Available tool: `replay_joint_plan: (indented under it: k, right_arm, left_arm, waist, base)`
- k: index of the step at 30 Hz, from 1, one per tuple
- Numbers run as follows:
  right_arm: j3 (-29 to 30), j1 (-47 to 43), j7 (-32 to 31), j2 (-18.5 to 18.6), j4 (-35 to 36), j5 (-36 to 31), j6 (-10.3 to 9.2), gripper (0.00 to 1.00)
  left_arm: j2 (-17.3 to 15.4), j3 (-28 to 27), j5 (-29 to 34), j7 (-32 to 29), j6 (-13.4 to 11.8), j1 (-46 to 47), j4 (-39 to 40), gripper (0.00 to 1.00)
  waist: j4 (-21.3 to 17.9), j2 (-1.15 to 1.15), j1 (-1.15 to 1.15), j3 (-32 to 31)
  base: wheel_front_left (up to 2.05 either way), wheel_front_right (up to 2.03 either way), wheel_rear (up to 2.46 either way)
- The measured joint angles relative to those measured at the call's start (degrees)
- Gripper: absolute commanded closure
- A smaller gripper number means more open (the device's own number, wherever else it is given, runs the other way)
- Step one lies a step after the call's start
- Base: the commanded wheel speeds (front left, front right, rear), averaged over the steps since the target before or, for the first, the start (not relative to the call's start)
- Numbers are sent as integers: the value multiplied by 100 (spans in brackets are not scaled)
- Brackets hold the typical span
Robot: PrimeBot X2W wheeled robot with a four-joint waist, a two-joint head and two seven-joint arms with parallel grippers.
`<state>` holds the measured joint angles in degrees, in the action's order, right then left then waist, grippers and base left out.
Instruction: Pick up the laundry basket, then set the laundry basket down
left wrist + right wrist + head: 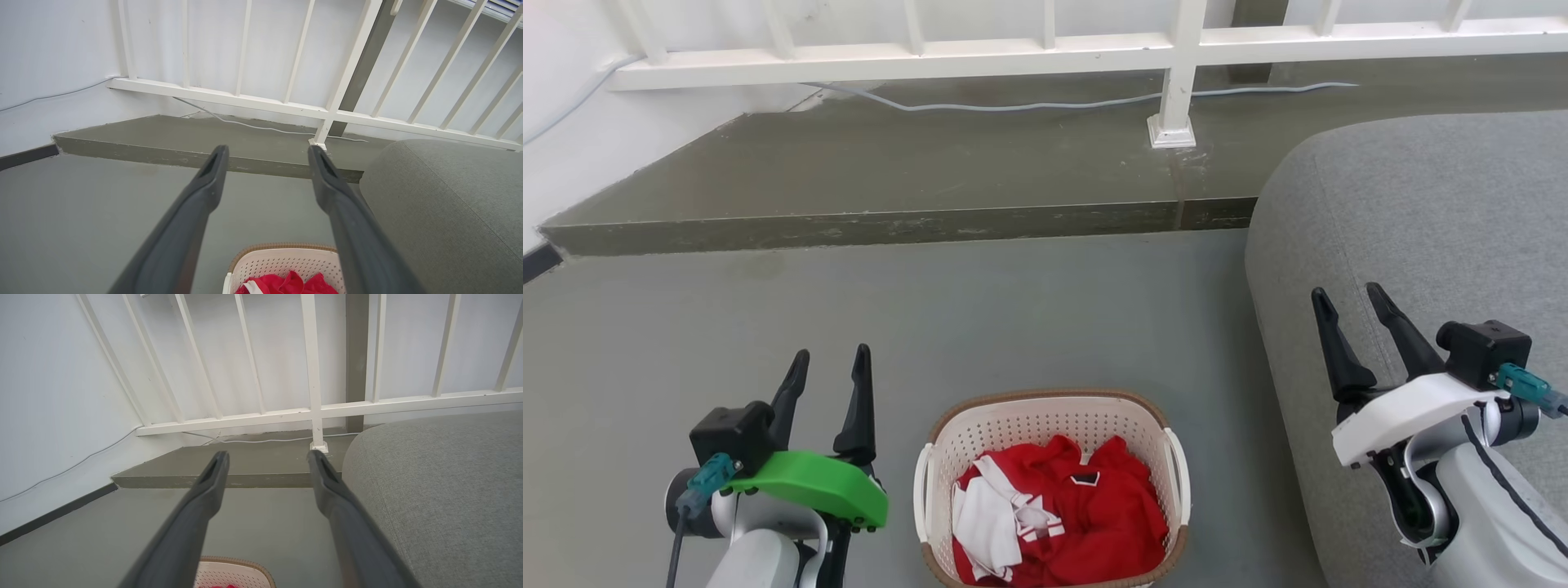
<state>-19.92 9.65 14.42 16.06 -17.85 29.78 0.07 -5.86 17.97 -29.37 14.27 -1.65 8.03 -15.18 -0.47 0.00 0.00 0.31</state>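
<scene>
The laundry basket point(1013, 425) stands on the grey floor at the bottom middle of the head view, cream-white and perforated with a brown rim, holding red and white clothes point(1062, 514). My left gripper point(832, 366) hovers open to the basket's left, apart from it. My right gripper point(1349, 300) is open to the right, over the grey sofa. In the left wrist view the left gripper point(267, 153) is open with the laundry basket point(282, 261) low between its fingers. In the right wrist view the right gripper point(267, 457) is open and the laundry basket point(233, 571) peeks in at the bottom edge.
A grey upholstered sofa point(1421, 229) rises close to the basket's right side. Beyond the basket a raised step point(890, 220) crosses the floor, with a white railing point(1176, 49) and a loose cable point(1013, 104) behind it. A white wall point(572, 147) closes the left.
</scene>
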Motion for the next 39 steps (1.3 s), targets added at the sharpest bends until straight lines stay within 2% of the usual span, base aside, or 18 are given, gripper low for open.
replay_joint_plan:
  k: [22,23,29,39]
  right_arm:
    - [318,-204,0,-202,83,-359,213,0]
    - [324,-207,0,-211,82,-365,244,100]
    - [277,-478,-19,-399,-176,-321,241,100]
    - [512,-478,-197,-477,-172,299,245,100]
  left_arm:
    - [142,-269,297,0,143,-192,88,0]
    - [145,-274,296,0,175,-198,88,100]
    - [193,-245,236,-21,189,-444,-186,100]
    - [209,-431,-338,-224,219,-445,-194,100]
  waist:
    - [-63,0,0,16]
    - [-67,0,0,16]
    - [-71,0,0,15]
    - [-59,0,0,11]
  base:
    - [0,0,0]
    - [0,0,0]
    - [0,0,0]
    - [0,0,0]
